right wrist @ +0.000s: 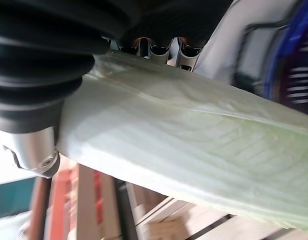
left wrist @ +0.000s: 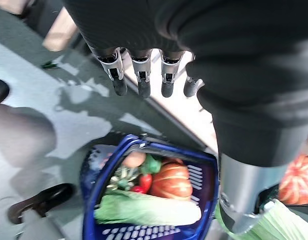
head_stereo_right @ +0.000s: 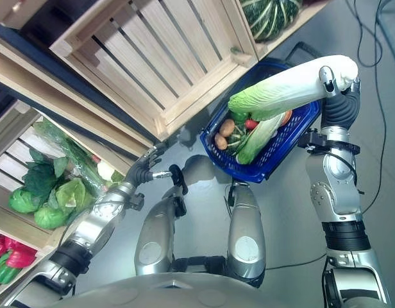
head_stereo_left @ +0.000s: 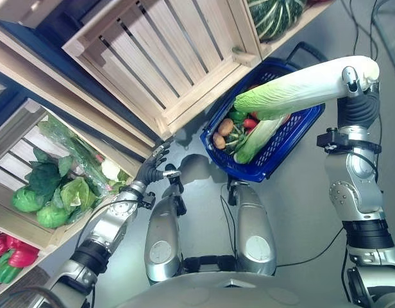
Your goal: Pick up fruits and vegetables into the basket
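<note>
My right hand (head_stereo_right: 338,80) clamps long napa cabbage (head_stereo_right: 281,90) by its white end, above blue basket (head_stereo_right: 274,163); leafy tip is over the basket, within its rim. Left hand (head_stereo_left: 152,167) spread, idle

Bright, even light. The grey floor (head_stereo_left: 300,212) shines with pale glare and soft shadows. The right wrist view is blurry: the cabbage (right wrist: 194,145) sits too close, and the blue basket (right wrist: 294,70) is smeared

empty wooden crate (head_stereo_left: 165,54) on shelf (head_stereo_left: 31,70), grey floor (head_stereo_left: 300,212).
</note>
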